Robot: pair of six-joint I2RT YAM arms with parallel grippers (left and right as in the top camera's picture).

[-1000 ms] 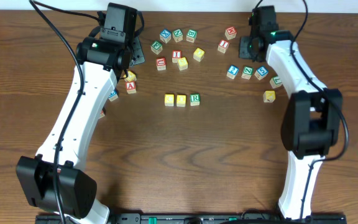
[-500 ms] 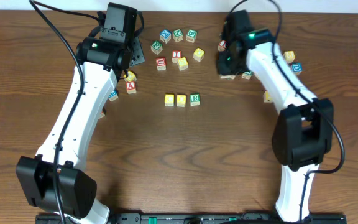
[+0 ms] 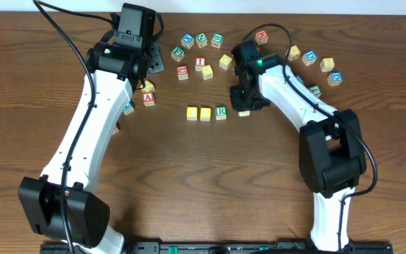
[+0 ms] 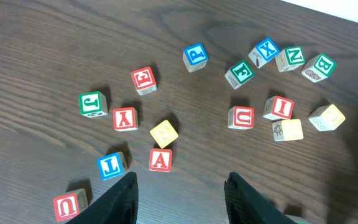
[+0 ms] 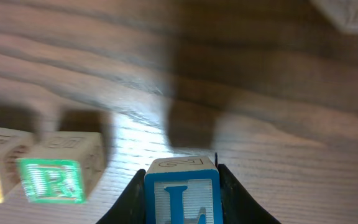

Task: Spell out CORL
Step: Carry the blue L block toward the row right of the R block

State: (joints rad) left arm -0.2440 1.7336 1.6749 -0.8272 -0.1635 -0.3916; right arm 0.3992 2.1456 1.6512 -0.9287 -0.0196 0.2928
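Two yellow-topped cubes (image 3: 192, 112) (image 3: 206, 113) and the green R cube (image 3: 220, 111) stand in a row at the table's middle. My right gripper (image 3: 244, 106) is shut on the blue L cube (image 5: 182, 196) and holds it just right of the R cube (image 5: 51, 180), a small gap apart. Whether it touches the table I cannot tell. In the overhead view the L cube is mostly hidden under the gripper. My left gripper (image 4: 182, 199) is open and empty, above bare table near a red A cube (image 4: 161, 159); it also shows in the overhead view (image 3: 152, 65).
Several loose letter cubes lie at the back middle (image 3: 201, 40) and back right (image 3: 309, 56). More lie by the left arm, among them the red A (image 3: 149, 98). The right arm reaches across the back right of the table.
My right arm has swung from the back right to the left and forward, carrying the L cube to just right of the R cube. The left arm has not moved.
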